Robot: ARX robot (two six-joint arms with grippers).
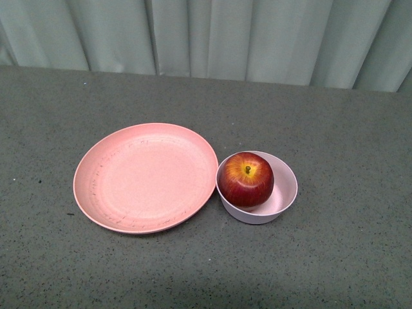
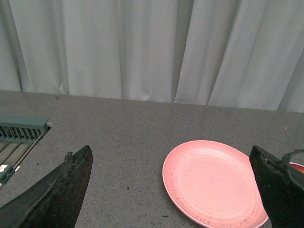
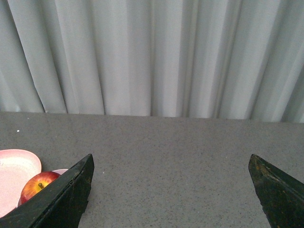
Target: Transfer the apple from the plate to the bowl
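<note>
The dark-red apple [image 1: 246, 179] with a yellow patch round its stem sits inside the small pale-pink bowl [image 1: 285, 190]. The wide salmon-pink plate [image 1: 145, 177] lies just left of the bowl, touching it, with nothing on it. Neither gripper shows in the front view. My left gripper [image 2: 173, 161] is open and empty, with the plate [image 2: 211, 183] between its fingertips in its wrist view. My right gripper [image 3: 171, 164] is open and empty over bare table. The apple [image 3: 35, 186] and a sliver of the bowl [image 3: 61, 171] peek out beside one finger in the right wrist view.
The grey speckled table [image 1: 335, 116] runs back to a pale curtain [image 1: 212, 35]. A grey-green slatted rack [image 2: 21, 130] shows at the table's edge in the left wrist view.
</note>
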